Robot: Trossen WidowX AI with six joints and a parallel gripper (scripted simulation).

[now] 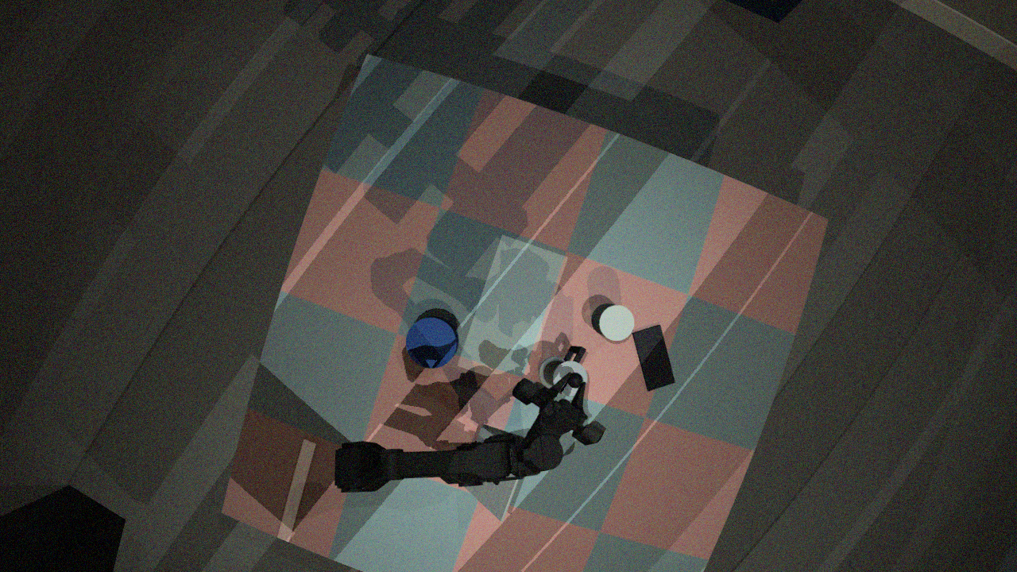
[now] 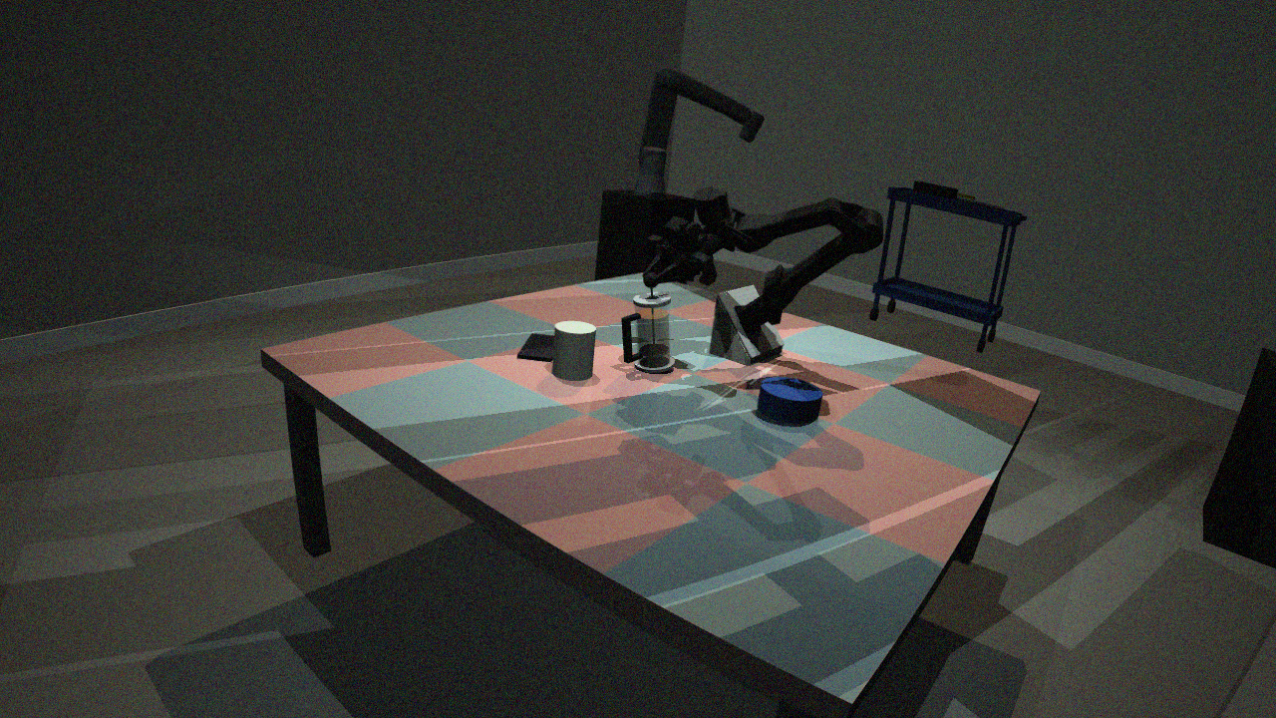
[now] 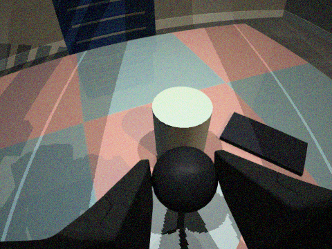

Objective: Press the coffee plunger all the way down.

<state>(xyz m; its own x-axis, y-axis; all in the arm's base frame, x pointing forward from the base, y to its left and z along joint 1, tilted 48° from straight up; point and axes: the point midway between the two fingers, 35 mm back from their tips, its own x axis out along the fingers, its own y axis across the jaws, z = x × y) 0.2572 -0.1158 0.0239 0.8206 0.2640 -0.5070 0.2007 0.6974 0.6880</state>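
The glass coffee press [image 1: 555, 369] [image 2: 654, 337] [image 3: 198, 246] stands upright on the checked table [image 2: 535, 464], its black handle turned toward the cream cylinder. My gripper [image 1: 569, 381] [image 2: 656, 281] [image 3: 182, 163] comes down from above and is shut on the plunger's round black knob [image 3: 185, 180], one finger on each side. In the exterior view the knob sits only a short way above the press lid. The thin plunger rod [image 3: 181, 235] shows below the knob in the wrist view.
A cream cylinder [image 1: 616, 321] [image 2: 573, 349] [image 3: 182, 117] stands just beyond the press, with a flat dark slab [image 1: 652, 357] [image 2: 536, 346] [image 3: 264, 142] beside it. A blue round tin [image 1: 431, 341] [image 2: 789, 399] sits on the other side. A blue cart [image 2: 945, 249] stands off the table.
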